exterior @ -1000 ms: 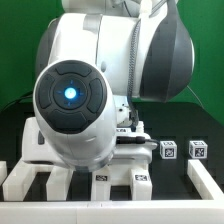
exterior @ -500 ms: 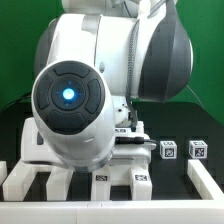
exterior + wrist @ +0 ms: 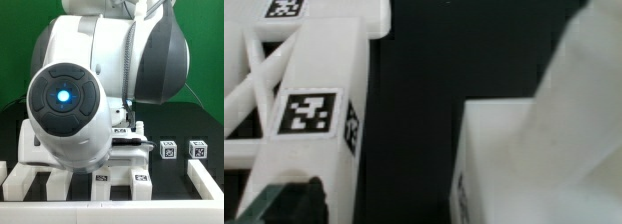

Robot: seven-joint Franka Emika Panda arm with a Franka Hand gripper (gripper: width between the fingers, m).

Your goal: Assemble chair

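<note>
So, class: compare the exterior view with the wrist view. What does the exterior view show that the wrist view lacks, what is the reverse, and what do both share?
Only the exterior view: the big white robot arm with its round blue-lit joint cap, and two small white tagged cubes on the exterior view's right.
Only the wrist view: a close-up of a white plastic frame piece with slanted struts and its black-and-white square tag.
Both: white tagged parts on a black table.

arm (image 3: 100, 70): white, bulky, bent forward and low | round joint cap (image 3: 62, 97): faces the room, blue light glowing | hand: one dark fingertip (image 3: 288, 200) seen from the wrist, spread unclear
</note>
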